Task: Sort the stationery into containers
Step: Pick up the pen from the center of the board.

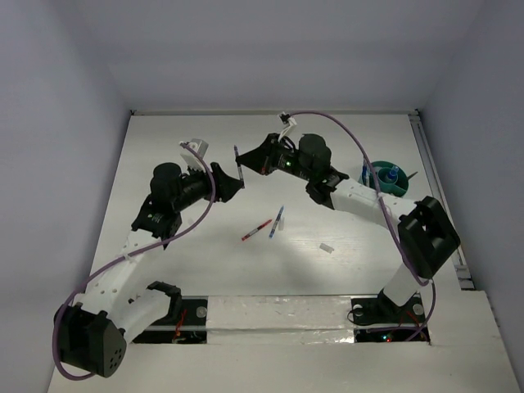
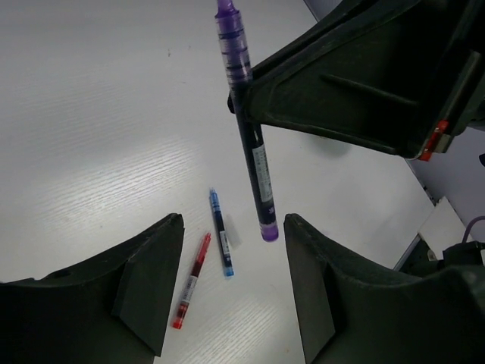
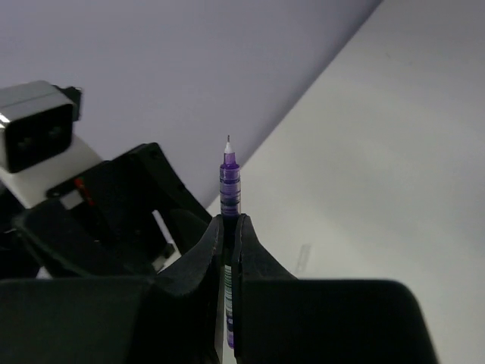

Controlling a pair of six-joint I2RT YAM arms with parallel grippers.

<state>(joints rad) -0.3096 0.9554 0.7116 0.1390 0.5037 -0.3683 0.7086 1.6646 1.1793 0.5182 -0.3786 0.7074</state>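
Purple-ended pen [image 3: 229, 182], dark mid-barrel with pale label (fine white tip uppermost), pinched upright in right gripper [image 3: 228, 227], clear of table [image 1: 164, 147], left of centre. Left gripper [image 1: 228, 180] just beside it, spread wide, holding nothing. Flat at centre: red pen [image 1: 256, 230], blue pen [image 1: 277, 221]. White eraser [image 1: 327, 248] nearer, rightward. Teal tub [image 1: 405, 184] far right.

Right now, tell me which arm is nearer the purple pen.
Right. The right arm has its jaws shut on the purple pen, holding it above the table. The left arm has open jaws facing the pen from close by, not gripping it.
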